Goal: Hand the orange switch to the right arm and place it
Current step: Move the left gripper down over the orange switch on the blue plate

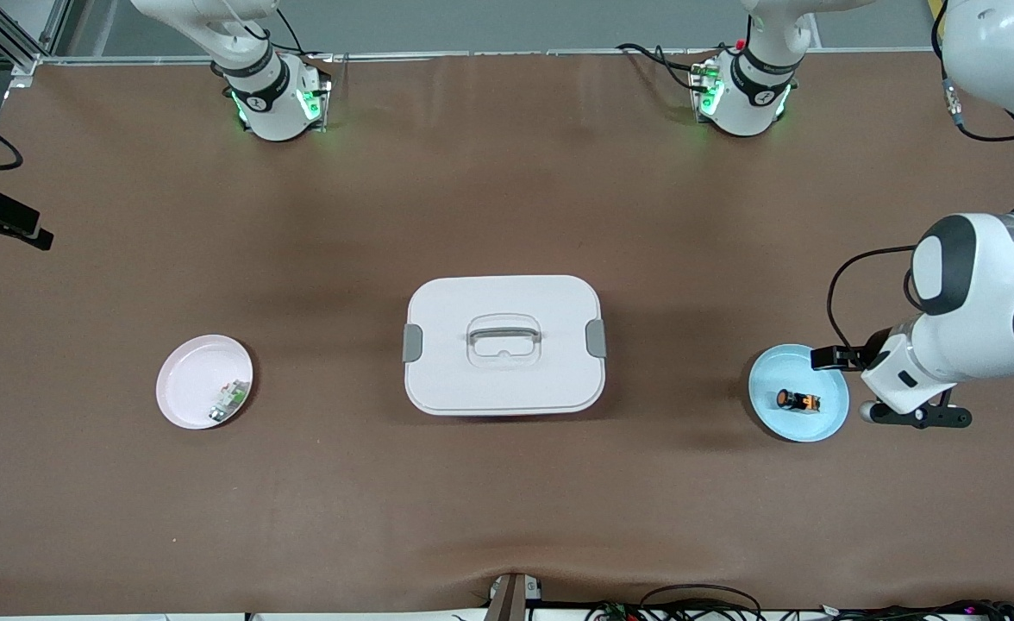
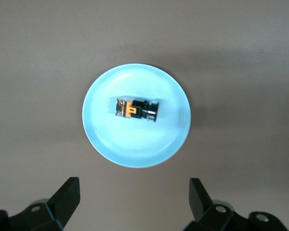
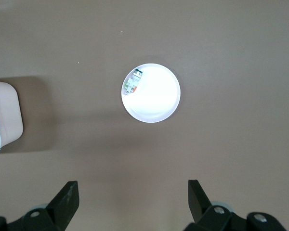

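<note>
Black-and-orange switch (image 2: 137, 109), pale blue plate (image 2: 106, 139), seemingly pinkish plate (image 1: 181, 379).

No readable text, labels or numbers

Tiny black orange switch (image 1: 798, 401), round orange cap, lying on its side in a light blue plate (image 1: 770, 374) near the left arm's end.

We see a brown table (image 1: 507, 216): white lidded box (image 1: 503, 345) at center frame, pink plate (image 1: 188, 379) mid-left, blue plate (image 1: 817, 427) mid-right.
</note>
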`<action>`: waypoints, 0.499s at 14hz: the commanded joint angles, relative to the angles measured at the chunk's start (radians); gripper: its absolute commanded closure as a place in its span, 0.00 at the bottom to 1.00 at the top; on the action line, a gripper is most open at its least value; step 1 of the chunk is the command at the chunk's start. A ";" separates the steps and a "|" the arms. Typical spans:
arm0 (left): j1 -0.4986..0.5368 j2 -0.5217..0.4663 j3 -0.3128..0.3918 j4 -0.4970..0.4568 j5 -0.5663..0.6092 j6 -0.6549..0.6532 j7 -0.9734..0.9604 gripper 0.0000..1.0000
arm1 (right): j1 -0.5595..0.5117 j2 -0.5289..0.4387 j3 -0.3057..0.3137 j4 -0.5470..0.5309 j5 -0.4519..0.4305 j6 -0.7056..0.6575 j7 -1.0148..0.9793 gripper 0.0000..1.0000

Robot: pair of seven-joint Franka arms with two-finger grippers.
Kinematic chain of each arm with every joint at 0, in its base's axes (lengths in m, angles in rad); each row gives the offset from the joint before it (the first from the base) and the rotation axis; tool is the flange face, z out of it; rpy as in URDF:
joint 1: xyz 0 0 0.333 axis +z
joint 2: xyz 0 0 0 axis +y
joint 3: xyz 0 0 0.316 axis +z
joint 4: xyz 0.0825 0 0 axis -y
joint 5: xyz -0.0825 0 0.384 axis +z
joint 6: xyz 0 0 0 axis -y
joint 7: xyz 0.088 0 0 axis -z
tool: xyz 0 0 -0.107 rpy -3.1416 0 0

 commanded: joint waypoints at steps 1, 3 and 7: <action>0.023 0.056 -0.004 0.011 0.020 0.059 0.027 0.00 | -0.004 -0.002 0.004 0.000 0.001 0.002 0.007 0.00; 0.028 0.097 -0.004 0.011 0.020 0.119 0.042 0.00 | -0.005 -0.002 0.004 0.000 0.001 0.002 0.006 0.00; 0.039 0.156 -0.012 0.017 0.006 0.192 0.045 0.00 | -0.005 -0.002 0.004 0.000 0.001 0.000 0.006 0.00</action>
